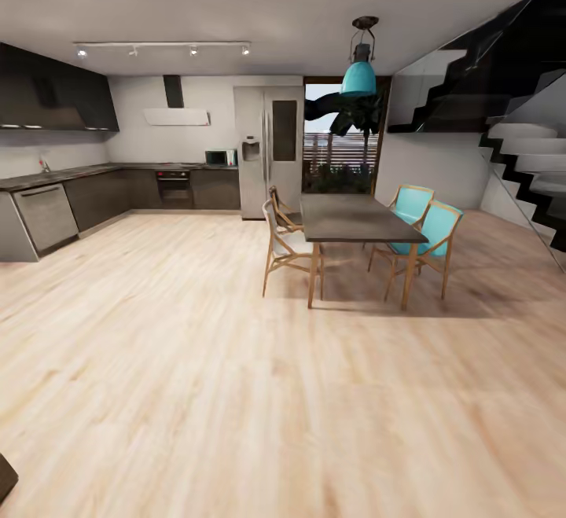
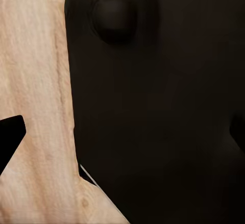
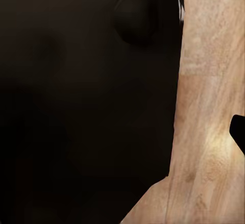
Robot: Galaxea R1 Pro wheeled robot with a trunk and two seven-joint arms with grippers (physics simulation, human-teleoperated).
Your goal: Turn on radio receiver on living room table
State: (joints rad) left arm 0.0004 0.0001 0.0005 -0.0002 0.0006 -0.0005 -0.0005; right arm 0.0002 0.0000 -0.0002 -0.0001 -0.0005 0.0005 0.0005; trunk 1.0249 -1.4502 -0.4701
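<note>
Inspector: Head view takes in a dark-topped dining table with turquoise chairs, a kitchen counter, a refrigerator and a staircase over wooden floor. No radio receiver here; its location cannot be established.

Clerk: Grippers?

Inspector: Both wrist views give dark robot bodywork above floor (finger spread cannot be told).

Clerk: Handling?

Inspector: Judged only: a small receiver should be light and rigid; press its switch, steadying the casing, not any thin part.
</note>
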